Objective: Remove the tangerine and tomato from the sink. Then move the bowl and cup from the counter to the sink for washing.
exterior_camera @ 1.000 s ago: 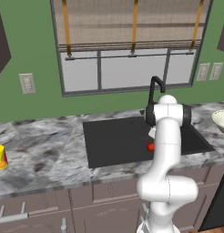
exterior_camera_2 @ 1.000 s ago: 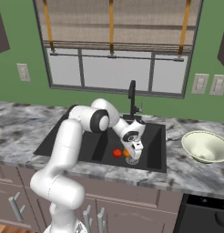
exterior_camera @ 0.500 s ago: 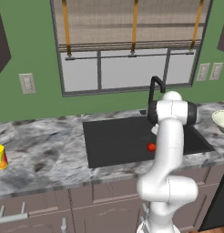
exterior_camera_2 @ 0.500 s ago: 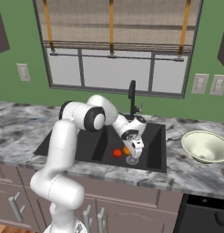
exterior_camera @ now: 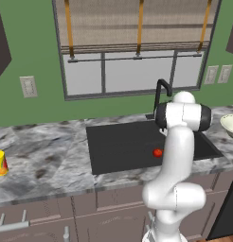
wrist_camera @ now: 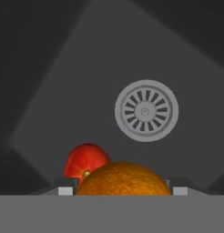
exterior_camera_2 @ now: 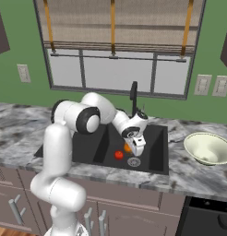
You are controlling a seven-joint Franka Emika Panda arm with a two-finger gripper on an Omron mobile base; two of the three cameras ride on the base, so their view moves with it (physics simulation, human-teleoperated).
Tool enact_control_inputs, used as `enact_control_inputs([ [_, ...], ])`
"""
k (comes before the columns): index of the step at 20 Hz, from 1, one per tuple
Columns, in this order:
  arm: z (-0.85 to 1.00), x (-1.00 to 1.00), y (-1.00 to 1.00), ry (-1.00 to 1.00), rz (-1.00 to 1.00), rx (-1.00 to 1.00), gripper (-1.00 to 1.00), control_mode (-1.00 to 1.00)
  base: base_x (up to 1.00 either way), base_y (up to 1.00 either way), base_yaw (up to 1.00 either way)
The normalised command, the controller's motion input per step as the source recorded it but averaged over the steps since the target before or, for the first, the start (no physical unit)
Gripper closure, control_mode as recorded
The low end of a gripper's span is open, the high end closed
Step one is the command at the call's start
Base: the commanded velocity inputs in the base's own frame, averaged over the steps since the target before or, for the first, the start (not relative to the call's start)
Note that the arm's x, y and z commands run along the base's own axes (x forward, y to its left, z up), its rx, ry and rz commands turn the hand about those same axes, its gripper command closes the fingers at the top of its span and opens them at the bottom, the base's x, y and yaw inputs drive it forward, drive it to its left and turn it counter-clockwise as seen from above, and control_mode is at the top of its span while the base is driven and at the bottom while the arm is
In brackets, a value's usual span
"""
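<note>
Two fruits crowd the drain (wrist_camera: 146, 110): pincer (wrist_camera: 119, 190) seemingly grasps the tangerine (wrist_camera: 123, 179), tomato (wrist_camera: 85, 160) just beside.

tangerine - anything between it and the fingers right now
Nothing visible. In the hand view the tangerine sits right between the two fingers, filling the gap. The tomato lies just beyond it, to one side on the sink floor, not between.
</note>
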Motion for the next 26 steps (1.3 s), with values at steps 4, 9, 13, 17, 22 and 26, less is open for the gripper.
enact_control_inputs([
  [4, 0.47, -0.29, 0.00, -0.02, 0.00, 0.00, 1.00, -1.00, 0.00, 0.00, 0.00],
  [9, 0.45, -0.34, 0.09, 0.00, 0.00, -0.01, 1.00, -1.00, 0.00, 0.00, 0.00],
  [13, 0.49, -0.37, 0.06, 0.00, 0.00, 0.00, 1.00, -1.00, 0.00, 0.00, 0.00],
  [17, 0.51, -0.38, 0.10, 0.00, 0.01, 0.00, 1.00, -1.00, 0.00, 0.00, 0.00],
  [22, 0.44, -0.46, 0.09, 0.00, 0.02, -0.01, 1.00, -1.00, 0.00, 0.00, 0.00],
  [26, 0.37, -0.55, 0.11, -0.01, 0.02, -0.04, 1.00, -1.00, 0.00, 0.00, 0.00],
])
